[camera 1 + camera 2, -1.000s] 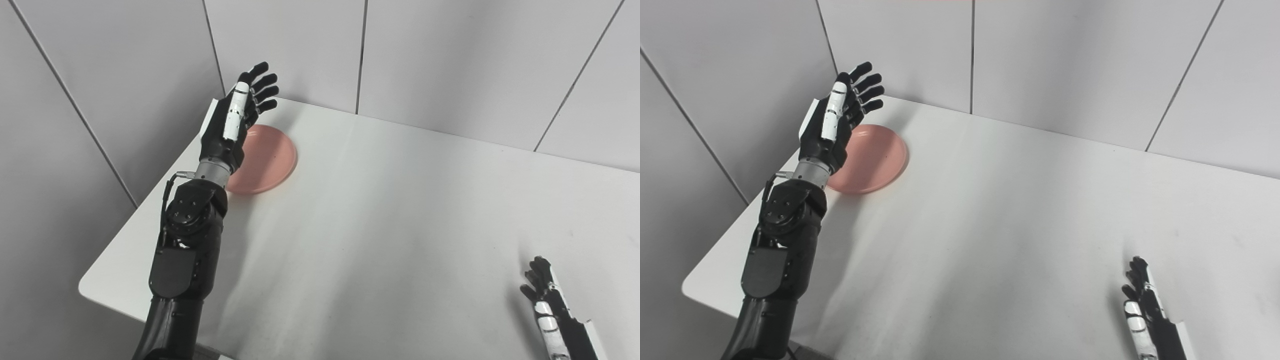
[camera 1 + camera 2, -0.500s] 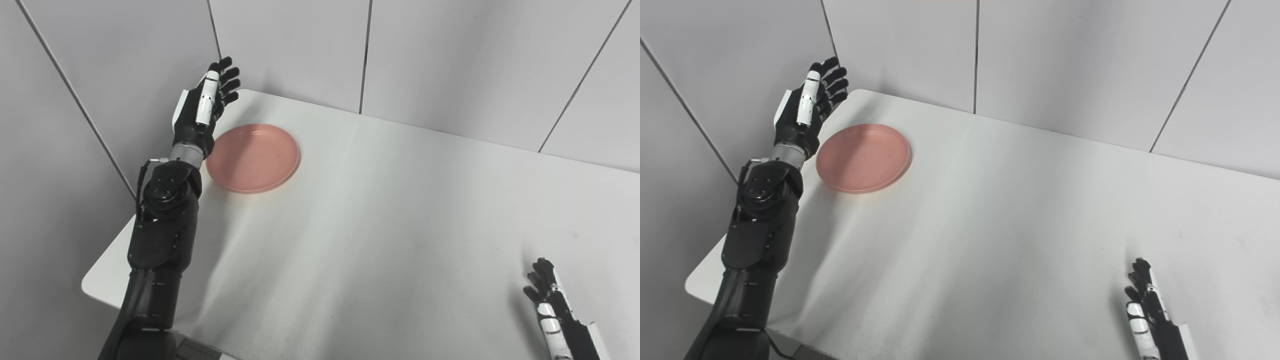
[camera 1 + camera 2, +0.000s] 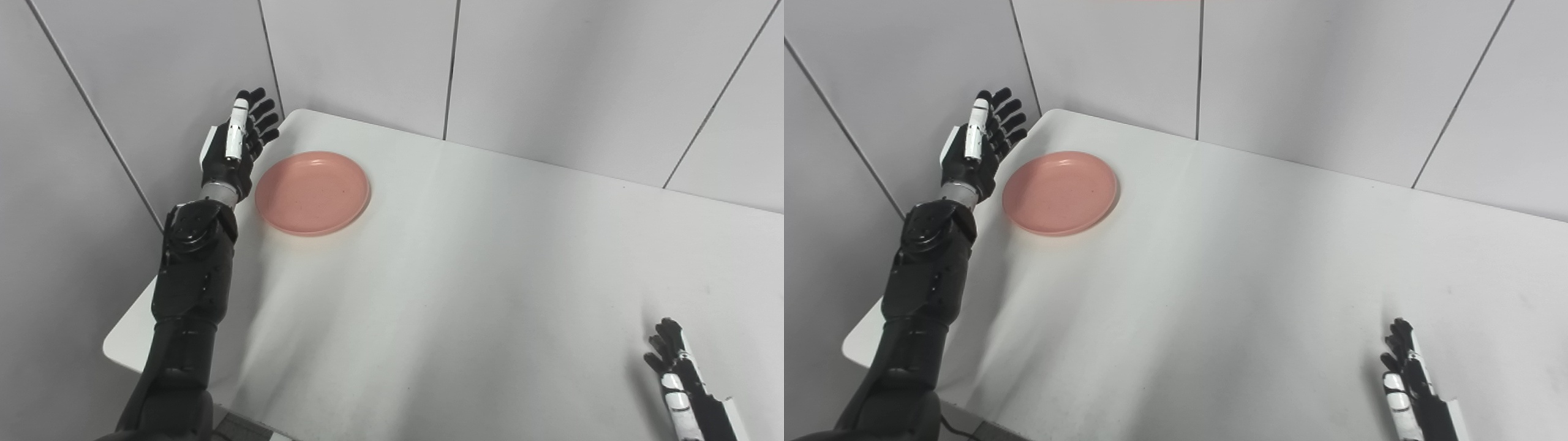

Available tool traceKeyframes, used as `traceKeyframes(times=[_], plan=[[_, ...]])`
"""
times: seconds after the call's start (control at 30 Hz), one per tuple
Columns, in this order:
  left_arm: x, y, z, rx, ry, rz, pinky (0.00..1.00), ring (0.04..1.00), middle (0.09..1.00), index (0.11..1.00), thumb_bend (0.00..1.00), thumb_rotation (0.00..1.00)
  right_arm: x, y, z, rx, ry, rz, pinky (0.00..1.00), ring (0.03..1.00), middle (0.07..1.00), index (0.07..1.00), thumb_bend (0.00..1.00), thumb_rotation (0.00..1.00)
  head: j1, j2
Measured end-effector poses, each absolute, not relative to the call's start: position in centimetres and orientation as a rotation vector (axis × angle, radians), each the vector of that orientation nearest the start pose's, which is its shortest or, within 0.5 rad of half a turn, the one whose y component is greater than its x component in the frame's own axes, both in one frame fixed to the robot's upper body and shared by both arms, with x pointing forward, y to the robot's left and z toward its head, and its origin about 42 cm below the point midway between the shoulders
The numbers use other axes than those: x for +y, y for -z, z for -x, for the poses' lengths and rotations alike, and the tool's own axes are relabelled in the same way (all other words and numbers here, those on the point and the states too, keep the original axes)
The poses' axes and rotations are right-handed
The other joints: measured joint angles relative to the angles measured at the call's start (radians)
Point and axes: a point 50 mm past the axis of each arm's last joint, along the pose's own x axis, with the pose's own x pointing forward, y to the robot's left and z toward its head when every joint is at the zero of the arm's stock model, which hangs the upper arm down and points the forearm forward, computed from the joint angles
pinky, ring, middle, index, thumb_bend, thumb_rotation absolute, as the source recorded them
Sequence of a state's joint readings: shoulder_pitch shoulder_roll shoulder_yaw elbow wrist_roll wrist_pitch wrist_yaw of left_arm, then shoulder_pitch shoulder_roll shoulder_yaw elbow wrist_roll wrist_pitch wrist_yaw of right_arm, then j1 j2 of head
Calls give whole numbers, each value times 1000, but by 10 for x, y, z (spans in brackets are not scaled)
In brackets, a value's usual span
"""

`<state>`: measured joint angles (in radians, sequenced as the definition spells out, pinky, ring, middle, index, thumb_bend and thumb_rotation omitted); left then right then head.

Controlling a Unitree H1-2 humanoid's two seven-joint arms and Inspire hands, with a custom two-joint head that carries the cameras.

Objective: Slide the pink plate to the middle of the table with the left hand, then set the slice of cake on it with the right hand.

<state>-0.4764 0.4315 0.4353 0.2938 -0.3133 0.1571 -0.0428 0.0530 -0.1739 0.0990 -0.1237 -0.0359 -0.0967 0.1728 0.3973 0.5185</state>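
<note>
Smooth, faintly glossy pink plate (image 3: 312, 193) — matt white table (image 3: 465, 288)

Your pink plate (image 3: 312, 193) is round, shallow and bare (no cake on it). It lies flat on the white table (image 3: 490, 275), near its far left corner.

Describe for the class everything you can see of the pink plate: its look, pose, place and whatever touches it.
The pink plate is round and shallow, with a low raised rim and a smooth, slightly glossy surface; its material cannot be told for sure. It is empty and lies flat, right way up, on the white table near the far left corner. Nothing but the table touches it: the open left hand is raised just to its left, apart from the rim.
</note>
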Motion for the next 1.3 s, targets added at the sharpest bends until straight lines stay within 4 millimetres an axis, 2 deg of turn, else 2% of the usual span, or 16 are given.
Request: traceKeyframes(times=[0.2,0.6,0.8,1.13,1.3], plan=[[452,-244,-402,-195,-350,104,864,881,884,865,411,1000,-229,-120,-263,-143,-279,210,1000,984,996,997,389,1000,5,6],[466,-215,-403,-119,-403,140,886,894,887,866,410,1000,-230,-120,-262,-144,-279,213,1000,983,994,995,391,1000,6,11],[469,-210,-402,-107,-427,146,872,888,889,863,393,1000,-231,-120,-262,-143,-282,216,1000,988,998,997,385,1000,21,15],[475,-188,-402,-46,-456,144,872,893,892,876,403,1000,-233,-120,-260,-138,-289,215,1000,987,999,999,383,1000,18,28],[480,-184,-402,-48,-471,132,845,879,886,871,401,1000,-232,-122,-260,-134,-287,216,1000,985,996,1000,383,1000,15,32]])
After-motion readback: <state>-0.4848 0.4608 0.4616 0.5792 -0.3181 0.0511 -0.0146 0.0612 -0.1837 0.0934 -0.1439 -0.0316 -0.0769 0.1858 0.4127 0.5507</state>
